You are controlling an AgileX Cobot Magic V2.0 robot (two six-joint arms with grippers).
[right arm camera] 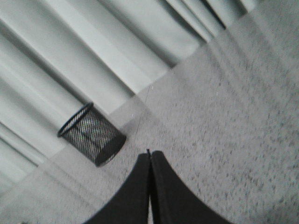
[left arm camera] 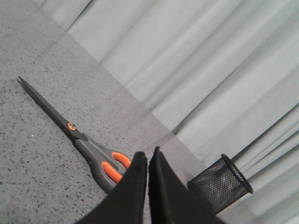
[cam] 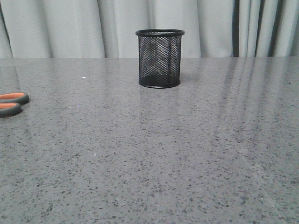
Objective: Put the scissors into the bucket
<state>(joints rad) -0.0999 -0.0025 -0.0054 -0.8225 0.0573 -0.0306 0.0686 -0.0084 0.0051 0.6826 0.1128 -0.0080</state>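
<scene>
The scissors point(left arm camera: 81, 140) lie flat on the grey speckled table, dark blades closed, grey handles lined in orange. In the front view only their handle loops point(cam: 11, 103) show at the far left edge. The black wire-mesh bucket point(cam: 160, 58) stands upright at the back middle of the table; it also shows in the left wrist view point(left arm camera: 222, 183) and the right wrist view point(right arm camera: 92, 134). My left gripper point(left arm camera: 148, 156) is shut and empty, above the table beside the scissors' handles. My right gripper point(right arm camera: 150, 153) is shut and empty, some way from the bucket. Neither gripper shows in the front view.
Pale grey curtains point(cam: 70, 28) hang along the table's far edge, right behind the bucket. The grey stone-look table top point(cam: 187, 154) stretches wide in front of the bucket.
</scene>
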